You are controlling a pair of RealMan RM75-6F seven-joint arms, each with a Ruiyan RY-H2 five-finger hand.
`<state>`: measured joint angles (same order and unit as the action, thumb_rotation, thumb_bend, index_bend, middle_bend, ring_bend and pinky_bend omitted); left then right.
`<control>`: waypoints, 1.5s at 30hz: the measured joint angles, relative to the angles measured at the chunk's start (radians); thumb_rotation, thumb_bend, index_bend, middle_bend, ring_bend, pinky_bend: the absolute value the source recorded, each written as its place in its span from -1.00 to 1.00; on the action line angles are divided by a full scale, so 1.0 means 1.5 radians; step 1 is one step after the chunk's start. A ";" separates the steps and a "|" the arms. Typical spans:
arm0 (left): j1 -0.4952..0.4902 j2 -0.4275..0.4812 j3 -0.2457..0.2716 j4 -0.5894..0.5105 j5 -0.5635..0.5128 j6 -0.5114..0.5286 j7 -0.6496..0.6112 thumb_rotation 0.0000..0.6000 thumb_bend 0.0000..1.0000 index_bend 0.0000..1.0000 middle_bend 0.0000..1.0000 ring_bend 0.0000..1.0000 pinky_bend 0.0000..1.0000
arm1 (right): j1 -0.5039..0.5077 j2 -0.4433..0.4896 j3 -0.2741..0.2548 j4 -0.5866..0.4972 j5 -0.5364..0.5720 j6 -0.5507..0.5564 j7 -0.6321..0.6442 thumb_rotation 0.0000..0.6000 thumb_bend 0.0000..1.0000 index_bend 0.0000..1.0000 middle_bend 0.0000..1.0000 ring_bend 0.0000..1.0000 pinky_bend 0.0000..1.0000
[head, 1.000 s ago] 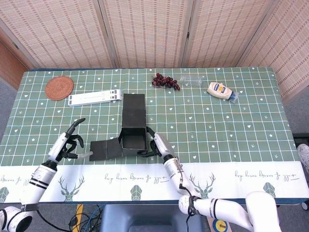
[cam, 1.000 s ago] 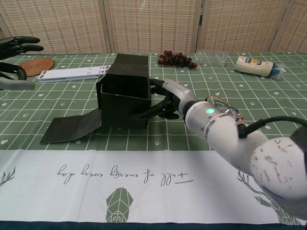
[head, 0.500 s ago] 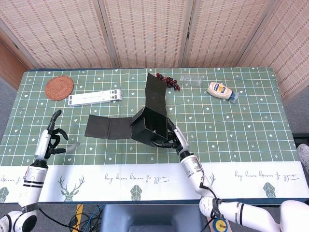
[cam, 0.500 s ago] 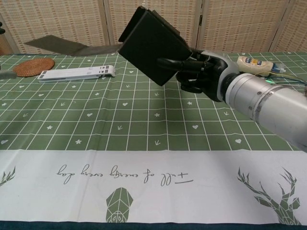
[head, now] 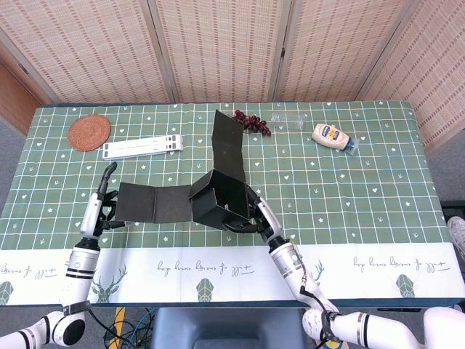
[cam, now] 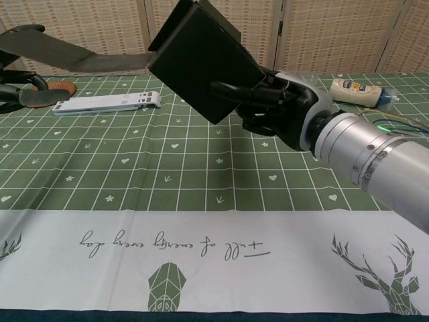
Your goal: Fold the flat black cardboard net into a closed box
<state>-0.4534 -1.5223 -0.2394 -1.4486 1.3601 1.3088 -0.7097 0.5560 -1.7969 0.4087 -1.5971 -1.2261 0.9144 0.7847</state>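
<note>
The right robot hand grips the half-formed part of the black cardboard net and holds it in the air above the surface, probably so that the loose panels can swing free for folding. One long panel stretches out to the left, and another panel stands up toward the back. The left robot hand is at the far end of the long panel with its fingers around the edge; it seems to hold this end, but I cannot tell this for sure. I count one net, one woven coaster, one white folding stand, one bunch of grapes, one clear bottle and one mayonnaise bottle.
</note>
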 measured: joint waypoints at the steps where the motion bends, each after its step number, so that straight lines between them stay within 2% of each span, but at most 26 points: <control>1: -0.001 -0.002 -0.001 -0.005 0.004 0.002 0.002 1.00 -0.74 -1.00 -1.00 0.16 0.90 | 0.001 -0.004 -0.004 0.003 -0.002 0.003 -0.004 1.00 -0.23 -0.23 -0.01 0.70 1.00; 8: -0.004 -0.006 -0.006 -0.058 0.017 0.012 0.010 1.00 -0.74 -1.00 -1.00 0.16 0.90 | 0.009 -0.021 -0.026 0.022 -0.019 0.024 -0.030 1.00 -0.23 -0.23 -0.01 0.70 1.00; 21: 0.005 0.031 -0.011 -0.133 0.015 -0.002 0.004 1.00 -0.74 -1.00 -1.00 0.15 0.90 | 0.018 -0.036 -0.050 0.043 -0.031 0.045 -0.079 1.00 -0.20 -0.23 -0.01 0.70 1.00; 38: -0.015 -0.008 0.005 -0.088 0.057 -0.002 0.051 1.00 -0.74 -1.00 -1.00 0.15 0.89 | 0.036 -0.060 -0.054 0.061 0.033 0.041 -0.205 1.00 -0.13 -0.23 -0.01 0.70 1.00; 41: -0.023 -0.019 0.011 -0.060 0.074 -0.002 0.063 1.00 -0.74 -0.94 -1.00 0.15 0.89 | 0.038 -0.061 -0.056 0.064 0.041 0.036 -0.221 1.00 -0.12 -0.23 -0.01 0.70 1.00; 45: -0.036 -0.044 0.024 -0.004 0.109 0.004 0.074 1.00 -0.74 -0.75 -0.93 0.15 0.89 | 0.043 -0.059 -0.057 0.066 0.057 0.027 -0.245 1.00 -0.12 -0.23 -0.01 0.70 1.00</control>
<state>-0.5072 -1.5881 -0.2037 -1.4542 1.5239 1.3154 -0.5986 0.6199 -1.8857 0.3233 -1.4985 -1.1408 0.9543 0.4168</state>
